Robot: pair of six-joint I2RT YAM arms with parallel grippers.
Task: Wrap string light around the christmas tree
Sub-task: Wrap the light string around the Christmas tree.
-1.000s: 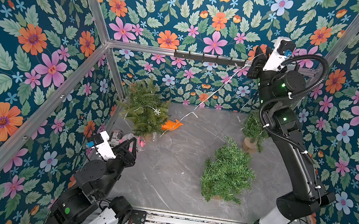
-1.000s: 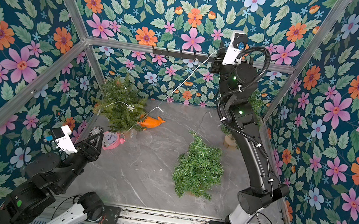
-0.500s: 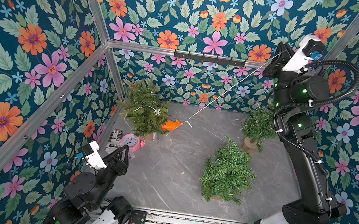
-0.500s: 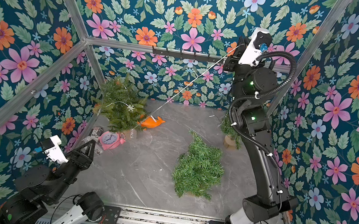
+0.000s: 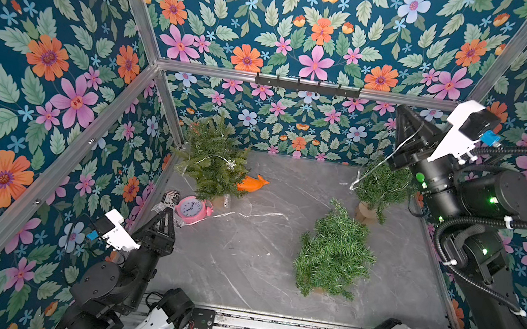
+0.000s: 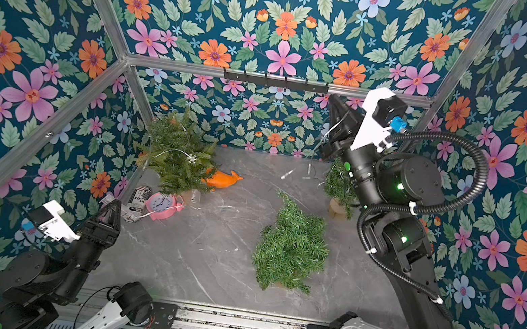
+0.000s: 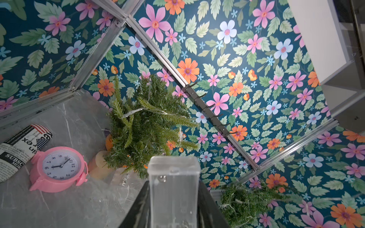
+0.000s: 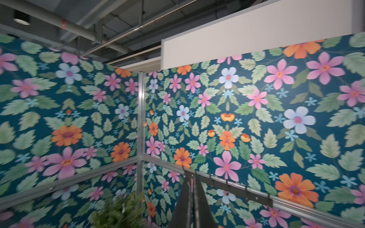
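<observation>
While the left gripper [image 5: 164,219] is clamping the battery box [image 7: 173,183] near left, the string light [image 5: 247,214] is trailing past the far-left christmas tree [image 5: 212,165], one strand draping it; far right, the closed right gripper [image 5: 400,109] is apparently pinching a strand. Wrapping mostly outstanding.

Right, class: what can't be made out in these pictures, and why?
- Right wrist view: motion blur; unclear whether the right fingers pinch the string light.
- Both top views: right arm hides part of the back-right tree.
- Left wrist view: clear plastic box cut off by the edge.
</observation>
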